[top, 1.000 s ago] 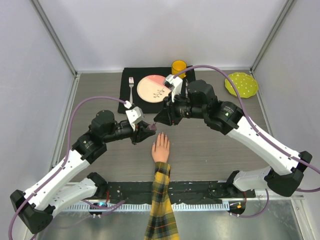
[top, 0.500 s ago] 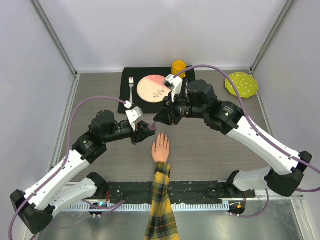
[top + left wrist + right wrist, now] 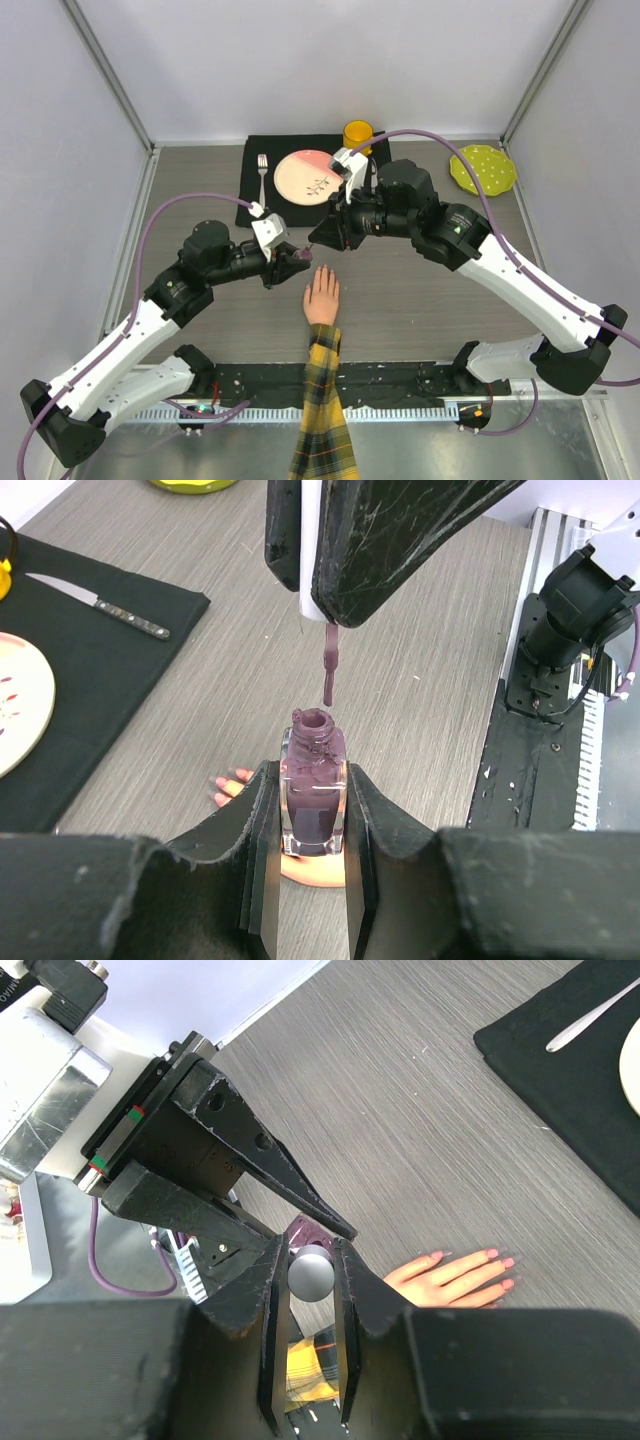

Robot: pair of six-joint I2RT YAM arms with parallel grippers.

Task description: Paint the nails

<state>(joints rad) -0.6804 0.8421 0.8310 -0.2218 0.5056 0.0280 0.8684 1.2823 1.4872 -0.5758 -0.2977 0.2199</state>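
Top external view: the grey bench point(image 3: 420, 300) carries a black placemat point(image 3: 250, 205) beyond both claws. A plaid sleeve point(image 3: 323, 410) and its mannequin hand point(image 3: 322, 297) lie flat just nearward of them, fingers pointing at the gap between the claws. On the mat sit a pink-and-cream plate point(image 3: 300, 175) and a fork point(image 3: 263, 172), with a yellow cup point(image 3: 358, 132) at the far edge. A dotted yellow-green plate point(image 3: 483, 168) lies well off beyond the right claw point(image 3: 322, 238).

The left claw point(image 3: 312, 780) is clamped on an uncapped purple polish bottle point(image 3: 313, 810), which hides most of the hand from the left wrist view. The right claw pinches the brush cap point(image 3: 311, 1275) directly above. Its brush point(image 3: 328, 670) hangs just over the bottle's neck. The pink nails point(image 3: 491, 1253) show just right of that claw's fingers, apart from the brush.
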